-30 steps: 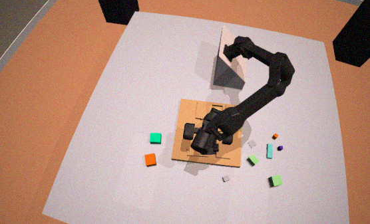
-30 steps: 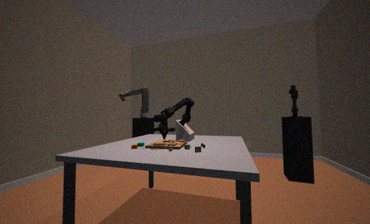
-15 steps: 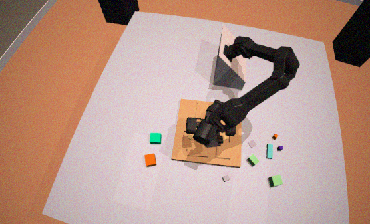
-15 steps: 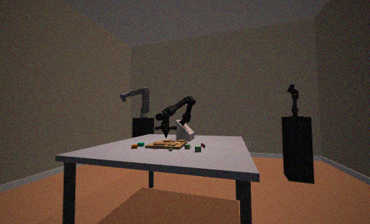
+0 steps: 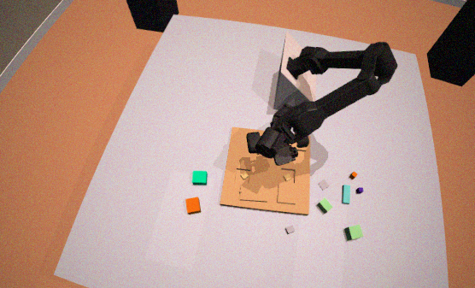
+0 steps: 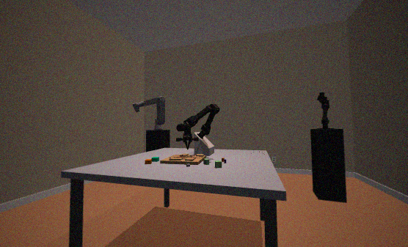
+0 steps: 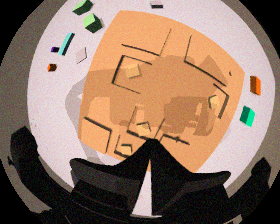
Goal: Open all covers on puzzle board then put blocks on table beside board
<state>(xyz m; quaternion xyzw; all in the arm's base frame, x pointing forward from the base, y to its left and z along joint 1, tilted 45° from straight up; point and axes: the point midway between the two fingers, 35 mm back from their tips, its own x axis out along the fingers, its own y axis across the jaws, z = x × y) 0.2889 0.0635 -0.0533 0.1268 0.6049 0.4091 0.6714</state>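
Observation:
The wooden puzzle board (image 5: 227, 197) (image 6: 165, 162) (image 7: 97, 107) lies flat on the table. Its covers share its colour and show mainly as dark edge lines. Small pale knobs stand on it: one knob (image 5: 244, 175) (image 7: 213, 102) nearer the green block, another knob (image 5: 287, 177) (image 7: 133, 71) across from it, and two more, one knob (image 7: 142, 127) and one knob (image 7: 125, 148), near the fingertips in the wrist view. No coloured block shows in the board. My gripper (image 6: 188, 148) (image 7: 152, 141) is shut and empty, pointing down above the board. The arm and its shadow hide part of the board in the top view.
A green block (image 5: 199, 178) (image 7: 247, 116) and orange block (image 5: 193, 205) (image 7: 255, 85) lie on one side. Across the board lie light green blocks (image 5: 354, 232), a teal bar (image 5: 346, 194), a small orange cube (image 5: 354, 175), a purple piece (image 5: 360, 190) and a pale piece (image 5: 323, 185).

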